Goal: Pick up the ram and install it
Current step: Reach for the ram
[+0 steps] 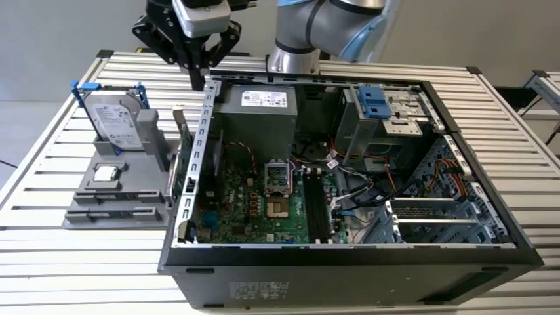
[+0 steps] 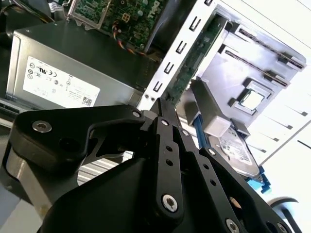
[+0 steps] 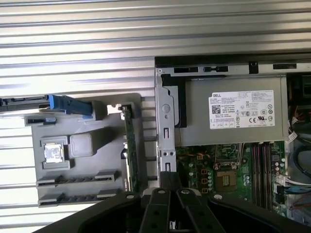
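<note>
Hovering high over the back corner of the open computer case (image 1: 350,269), the gripper (image 1: 199,80) has its fingers pinched together on nothing at all. Down on the slatted table (image 1: 70,262), the ram (image 1: 185,167) stands on edge in a slot of the gray holder (image 1: 131,197), untouched. The case's perforated metal side wall runs right alongside the green expansion card, very close. Further along the holder, the hard drive (image 1: 118,121) with blue clips stands upright, and the small square processor chip (image 1: 107,173) lies flat in its pocket. Inside the case, the gray power supply (image 1: 258,118) sits next to the green motherboard (image 1: 254,203) and its long dark memory slots (image 1: 315,207), with loose cables off to the exterior view's right. In the first wrist view the ram (image 3: 129,145) shows edge-on. Its chips, label and contact edge can't be made out.
</note>
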Robot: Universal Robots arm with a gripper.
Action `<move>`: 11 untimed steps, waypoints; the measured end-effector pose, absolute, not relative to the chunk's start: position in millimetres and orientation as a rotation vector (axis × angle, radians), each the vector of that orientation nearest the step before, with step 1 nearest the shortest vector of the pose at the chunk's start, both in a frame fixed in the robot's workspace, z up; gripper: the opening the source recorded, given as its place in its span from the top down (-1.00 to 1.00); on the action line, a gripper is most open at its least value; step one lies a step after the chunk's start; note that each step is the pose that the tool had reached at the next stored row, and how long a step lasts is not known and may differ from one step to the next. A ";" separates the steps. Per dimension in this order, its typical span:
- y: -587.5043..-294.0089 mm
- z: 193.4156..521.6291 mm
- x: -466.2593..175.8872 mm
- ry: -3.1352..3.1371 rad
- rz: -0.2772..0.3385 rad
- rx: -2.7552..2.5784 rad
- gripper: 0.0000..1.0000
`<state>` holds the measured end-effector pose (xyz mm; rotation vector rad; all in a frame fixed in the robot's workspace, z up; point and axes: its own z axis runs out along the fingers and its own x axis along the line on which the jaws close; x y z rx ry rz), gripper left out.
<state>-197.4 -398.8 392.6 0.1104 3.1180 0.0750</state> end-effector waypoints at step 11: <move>-398.8 392.6 -214.7 3.118 0.075 0.110 1.00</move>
